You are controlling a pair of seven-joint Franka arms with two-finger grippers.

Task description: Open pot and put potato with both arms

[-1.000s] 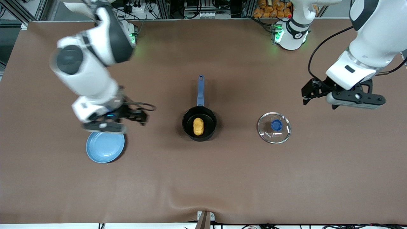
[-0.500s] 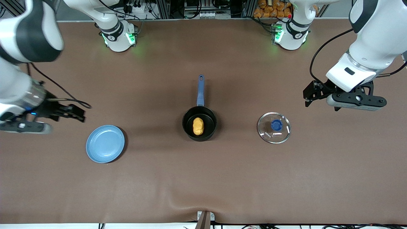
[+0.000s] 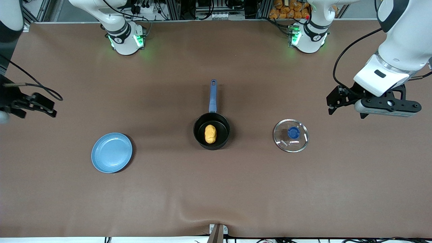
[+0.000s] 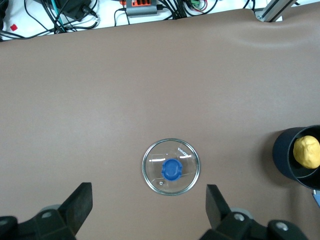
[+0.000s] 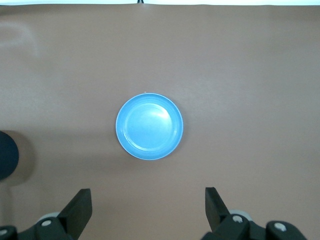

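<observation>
The black pot [image 3: 211,133] stands mid-table without a lid, its blue handle [image 3: 212,96] pointing toward the robots' bases. The yellow potato [image 3: 210,134] lies inside it. Both also show in the left wrist view, the pot [image 4: 287,162] and the potato [image 4: 307,152]. The pot's edge shows in the right wrist view [image 5: 6,155]. My left gripper [image 3: 384,107] is open and empty, up over bare table toward the left arm's end; its own view [image 4: 148,196] shows it. My right gripper [image 3: 5,113] is open and empty [image 5: 147,197], at the right arm's end of the table.
A glass lid [image 3: 291,135] with a blue knob lies flat beside the pot toward the left arm's end; it also shows in the left wrist view [image 4: 171,167]. A light-blue plate [image 3: 111,152] lies toward the right arm's end, also seen in the right wrist view [image 5: 149,126].
My right arm has swung from over the plate out to its end of the table. My left gripper has drifted a little toward its own end. Pot, potato, lid and plate have not moved.
</observation>
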